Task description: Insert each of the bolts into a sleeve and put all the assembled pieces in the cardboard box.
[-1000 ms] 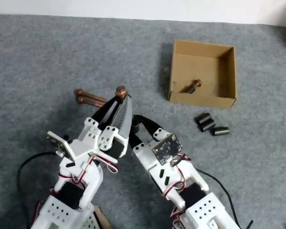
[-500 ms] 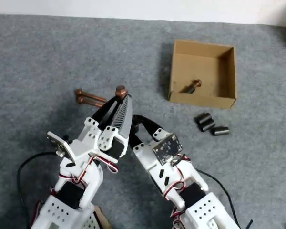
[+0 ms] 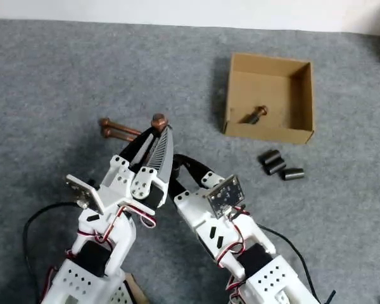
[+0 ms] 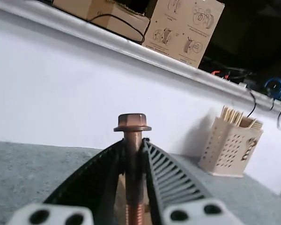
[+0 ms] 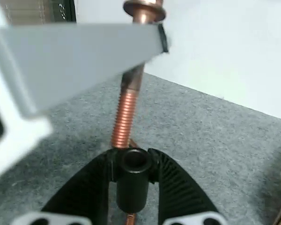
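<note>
Soft, even light; a faint shadow lies beside the cardboard box (image 3: 269, 132).

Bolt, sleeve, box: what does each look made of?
The bolt looks like metal with a copper-coloured, slightly shiny finish, going by its cut threads and flanged hex head. The sleeve is smooth matte black; it could be plastic or blackened metal, can't tell. The box is plain brown cardboard, matte, with thin folded walls.

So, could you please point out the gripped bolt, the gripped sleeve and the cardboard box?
bolt (image 4: 132, 123), left wrist view, on its head.
sleeve (image 5: 132, 187), right wrist view, on its black body.
cardboard box (image 3: 266, 132), high view, on its front wall.
</note>
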`<control>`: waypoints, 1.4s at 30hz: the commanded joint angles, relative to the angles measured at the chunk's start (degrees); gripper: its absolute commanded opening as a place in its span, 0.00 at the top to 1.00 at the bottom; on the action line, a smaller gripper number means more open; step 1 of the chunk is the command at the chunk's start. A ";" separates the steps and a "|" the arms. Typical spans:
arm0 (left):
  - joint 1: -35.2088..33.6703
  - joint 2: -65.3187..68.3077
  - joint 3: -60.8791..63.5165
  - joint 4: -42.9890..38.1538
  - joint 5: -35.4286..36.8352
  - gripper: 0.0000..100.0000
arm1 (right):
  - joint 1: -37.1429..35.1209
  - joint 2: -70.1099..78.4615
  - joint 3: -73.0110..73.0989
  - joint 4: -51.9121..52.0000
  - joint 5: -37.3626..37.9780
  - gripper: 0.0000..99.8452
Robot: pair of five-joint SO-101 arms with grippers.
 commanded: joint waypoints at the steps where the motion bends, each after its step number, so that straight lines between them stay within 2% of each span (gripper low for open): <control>1: -0.22 -0.57 1.36 -0.09 -2.46 0.99 | -2.51 -1.19 9.36 -1.54 -0.44 0.99; 8: 0.13 -0.48 1.36 0.35 -1.93 0.99 | -3.21 -1.10 9.36 -1.45 -0.53 0.99; 11: 1.45 -0.57 1.36 2.81 0.53 0.99 | -2.95 -1.10 9.36 -1.54 -0.53 0.99; 21: 1.98 -0.57 1.36 6.24 1.67 0.99 | 0.31 -1.10 9.36 -1.89 -0.53 0.99; 29: 1.89 -0.48 1.36 7.03 -8.53 0.99 | 0.57 -1.19 9.36 -1.89 -0.53 0.99; 42: 1.89 -0.57 1.36 8.97 -8.88 0.99 | 6.46 -1.01 9.36 -4.09 -0.53 0.99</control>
